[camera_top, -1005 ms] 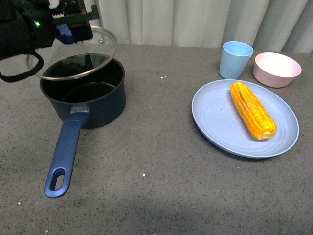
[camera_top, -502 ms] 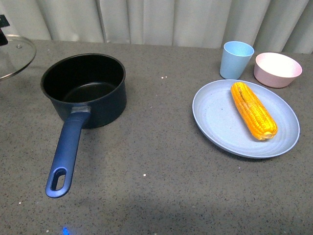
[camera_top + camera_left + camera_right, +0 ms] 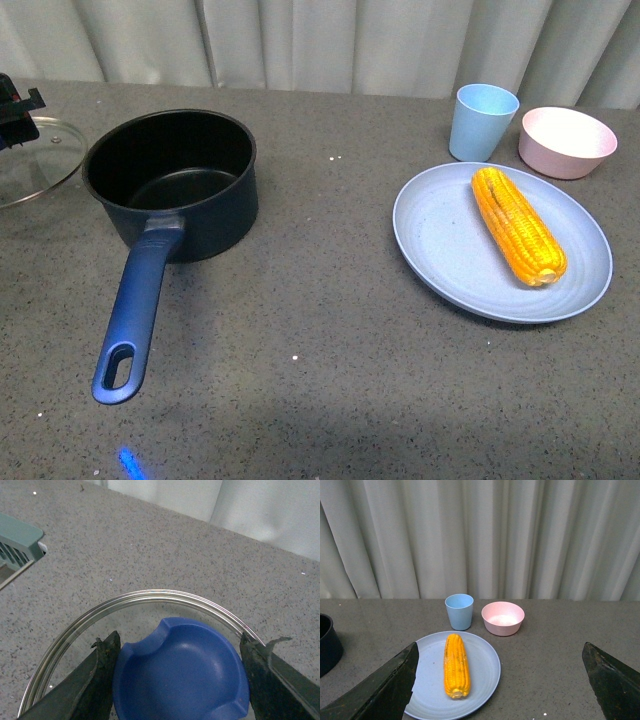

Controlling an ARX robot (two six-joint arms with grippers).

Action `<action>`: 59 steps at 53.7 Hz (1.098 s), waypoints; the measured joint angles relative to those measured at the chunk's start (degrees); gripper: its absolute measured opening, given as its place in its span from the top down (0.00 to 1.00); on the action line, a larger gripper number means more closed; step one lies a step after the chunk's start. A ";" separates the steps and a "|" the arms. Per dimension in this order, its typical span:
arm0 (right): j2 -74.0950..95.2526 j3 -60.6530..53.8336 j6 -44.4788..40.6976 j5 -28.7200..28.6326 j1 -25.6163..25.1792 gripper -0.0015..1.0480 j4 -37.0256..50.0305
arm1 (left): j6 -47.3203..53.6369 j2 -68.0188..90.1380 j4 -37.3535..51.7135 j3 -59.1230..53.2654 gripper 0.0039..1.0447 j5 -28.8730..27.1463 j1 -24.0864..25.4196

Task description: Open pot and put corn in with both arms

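Observation:
The dark navy pot (image 3: 170,185) stands open at the left of the table, its long blue handle (image 3: 133,315) pointing toward me. My left gripper (image 3: 15,115) at the far left edge is shut on the blue knob (image 3: 181,677) of the glass pot lid (image 3: 40,160), held low beside the pot. The corn (image 3: 518,224) lies on a light blue plate (image 3: 450,250) at the right; it also shows in the right wrist view (image 3: 456,665). My right gripper (image 3: 500,680) is open and empty, well back from the plate and out of the front view.
A light blue cup (image 3: 482,121) and a pink bowl (image 3: 565,141) stand behind the plate. Pale curtains hang along the table's far edge. A teal rack corner (image 3: 17,545) shows in the left wrist view. The pot's edge (image 3: 327,645) shows in the right wrist view.
My left gripper carried the lid from above the pot out to the left, then lowered it beside the pot. The pot stands uncovered. The corn has not moved.

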 joint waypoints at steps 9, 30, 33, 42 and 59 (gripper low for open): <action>0.00 0.00 0.00 0.00 0.00 0.09 0.00 | -0.46 2.64 1.62 -0.02 0.39 -0.09 0.02; 0.00 0.00 -0.02 0.00 0.00 0.09 0.00 | 0.15 5.57 0.13 1.05 0.39 0.31 0.28; 0.00 0.00 0.00 0.00 0.00 0.09 0.00 | 0.13 5.57 -0.22 1.25 0.39 0.20 0.28; 0.00 0.00 0.00 0.00 0.00 0.09 0.00 | -0.15 5.57 -1.18 1.73 0.39 0.28 0.33; 0.00 0.02 0.00 0.00 0.00 0.09 0.00 | -0.42 5.07 -0.68 0.87 0.17 0.35 0.81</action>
